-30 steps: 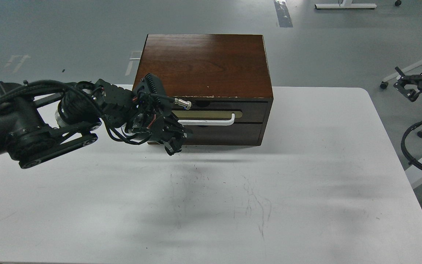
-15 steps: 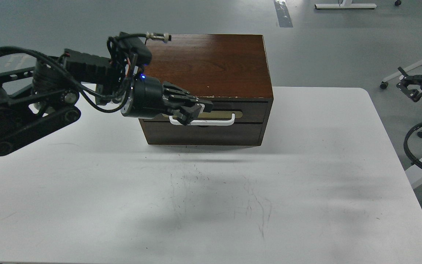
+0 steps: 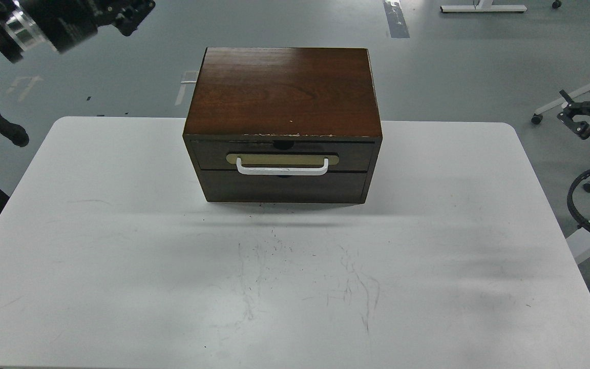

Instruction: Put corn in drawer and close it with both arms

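The drawer (image 3: 282, 155) sits pushed in, its front flush with the dark wooden box (image 3: 285, 92), well below and to the right of my left fingers (image 3: 133, 14). Its white bar handle (image 3: 282, 169) lies across the beige oval plate (image 3: 282, 159), untouched, and the chipped edge of the box top runs just above it. The corn is nowhere to be seen from here.

My left arm (image 3: 44, 23) is lifted high into the upper left corner, over the grey floor beyond the far edge of the tabletop (image 3: 295, 287), reaching rightward with a silver joint ring showing along it. Only the dark tip of my left fingers shows there, small and cut by the top edge, so I cannot tell whether they are spread or closed; nothing is seen in them and they touch nothing.

At the right edge, off the tabletop and well apart from the drawer, my right fingers (image 3: 574, 115) hang beside black cables (image 3: 589, 205). Their two prongs stand apart, released, gripping nothing.
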